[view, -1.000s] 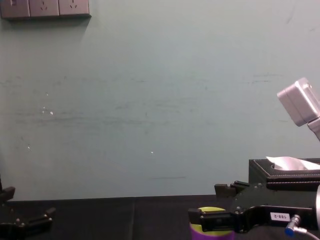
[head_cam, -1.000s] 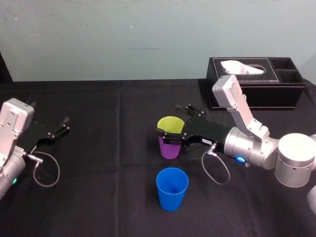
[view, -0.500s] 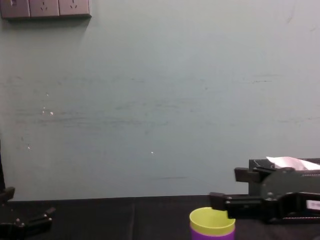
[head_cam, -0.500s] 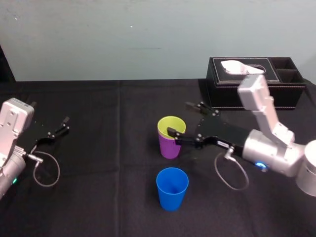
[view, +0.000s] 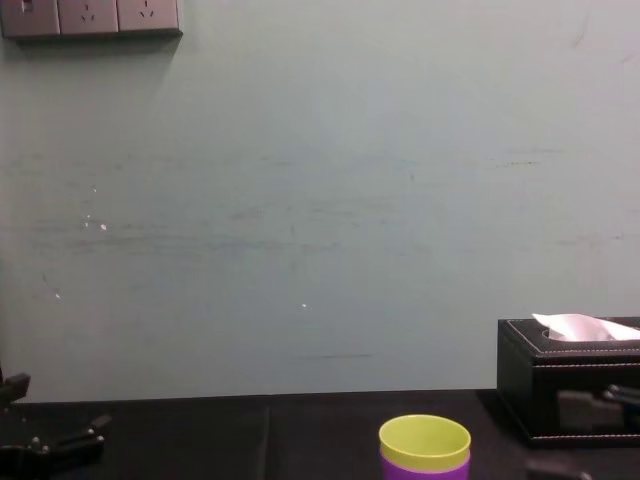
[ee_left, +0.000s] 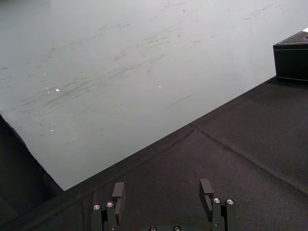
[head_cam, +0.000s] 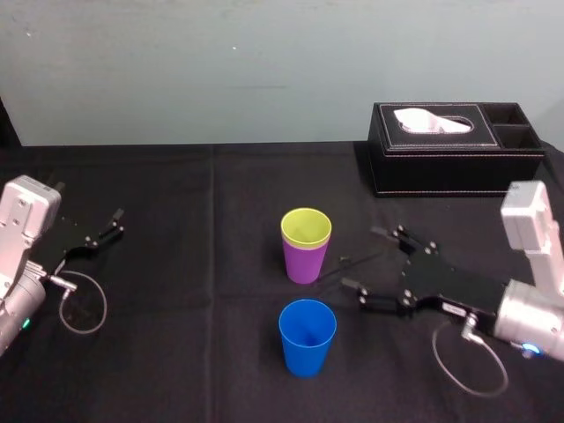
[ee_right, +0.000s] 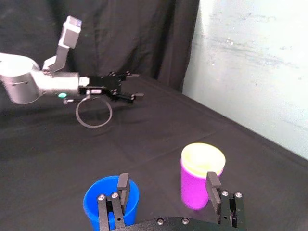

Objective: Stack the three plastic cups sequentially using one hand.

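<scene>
The yellow-green cup (head_cam: 306, 226) sits nested inside the purple cup (head_cam: 305, 264), upright at the middle of the black table. The blue cup (head_cam: 307, 337) stands alone just in front of them. My right gripper (head_cam: 363, 258) is open and empty, to the right of both, touching neither. In the right wrist view its fingers (ee_right: 123, 185) frame the blue cup (ee_right: 111, 202) and the purple cup (ee_right: 197, 185) with the yellow-green cup (ee_right: 202, 156) in it. The chest view shows the yellow-green cup (view: 425, 440) above the purple cup (view: 425, 468). My left gripper (head_cam: 110, 223) rests open at the far left.
A black tissue box (head_cam: 454, 150) stands at the back right, its near face (view: 570, 385) in the chest view. A grey cable loop (head_cam: 84, 304) hangs by the left wrist. A pale wall backs the table.
My right gripper has drawn back from the nested cups, right and toward the table's front, open throughout. The yellow-green cup stays in the purple one. The left arm has not moved.
</scene>
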